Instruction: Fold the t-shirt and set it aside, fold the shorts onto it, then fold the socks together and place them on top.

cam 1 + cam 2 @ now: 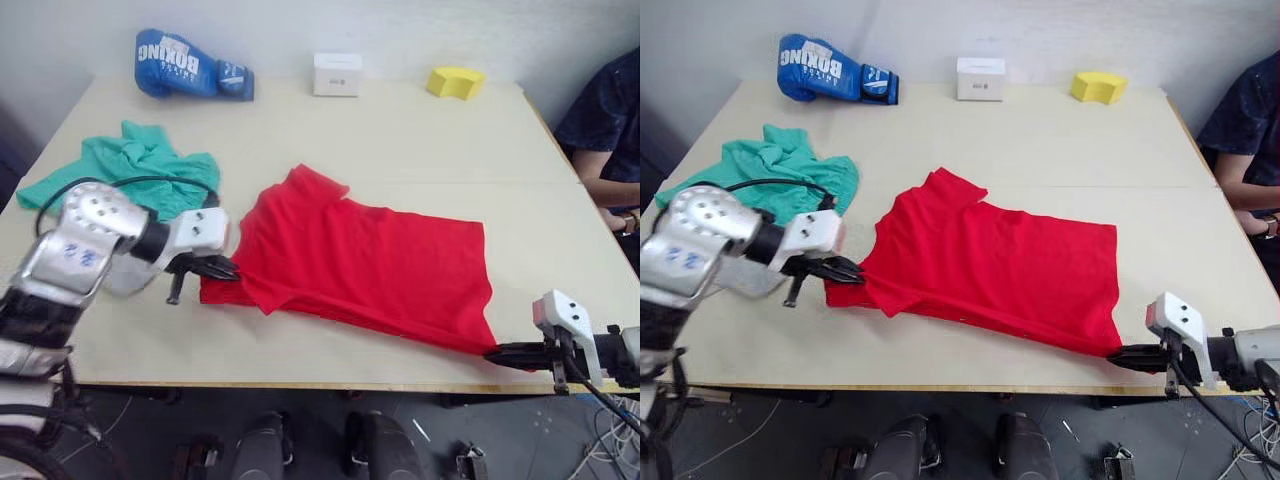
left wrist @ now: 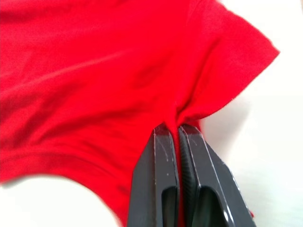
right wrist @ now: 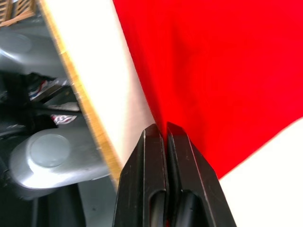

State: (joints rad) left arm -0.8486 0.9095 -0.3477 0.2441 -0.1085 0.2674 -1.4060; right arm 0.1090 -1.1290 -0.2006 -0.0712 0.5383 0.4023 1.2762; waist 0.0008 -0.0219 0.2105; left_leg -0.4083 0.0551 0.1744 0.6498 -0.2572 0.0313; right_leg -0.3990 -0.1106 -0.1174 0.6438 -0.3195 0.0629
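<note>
Grippers first: my right gripper (image 1: 492, 352) pinches the t-shirt (image 1: 370, 260) hem corner at the table (image 1: 420, 130) front edge, my left gripper (image 1: 232, 270) clamps its sleeve end, shorts (image 1: 135, 170) crumpled beyond, white box (image 1: 337, 74) farthest.

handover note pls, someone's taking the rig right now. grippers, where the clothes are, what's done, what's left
Left gripper: fingers shut on the t-shirt at its sleeve-end edge.
Right gripper: fingers shut on the t-shirt's hem corner by the table's near edge.
T-shirt lies spread across the middle of the table, not yet folded.
Shorts: crumpled on the robot's left, beyond the left gripper, untouched.
Socks: can't spot them.
Done: both corners gripped.
Left: fold the t-shirt and set it aside, fold the shorts onto it, then the socks on top.
</note>
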